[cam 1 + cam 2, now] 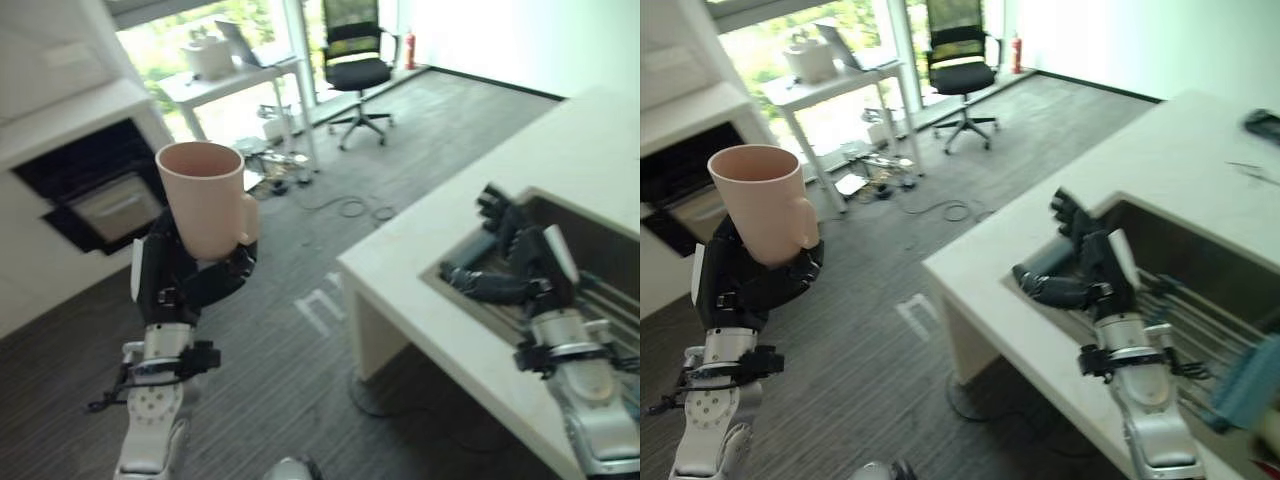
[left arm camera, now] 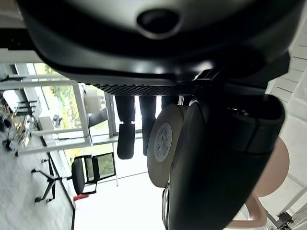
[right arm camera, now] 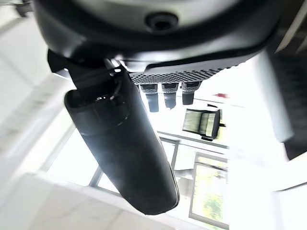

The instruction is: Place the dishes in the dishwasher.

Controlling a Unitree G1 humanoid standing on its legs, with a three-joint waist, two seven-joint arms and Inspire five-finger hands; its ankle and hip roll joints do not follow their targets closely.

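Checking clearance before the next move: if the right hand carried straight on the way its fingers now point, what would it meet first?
The right hand hovers open over the sink's near rim, fingers pointing out across the white counter edge. Beyond that, the way looks free over the grey carpeted floor, though depth is hard to judge.

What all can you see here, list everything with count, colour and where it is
mug: one, pale pink, upright, held up over the floor
counter: one, white, on the robot's right
sink: one, dark metal, set in the counter
office chair: one, black, far by the window
desk: one, white, by the window, things on top
open appliance: one, dark inside, far left
floor: grey carpet
left robot hand: dark, curled round the mug
right robot hand: dark, open, over the sink's edge
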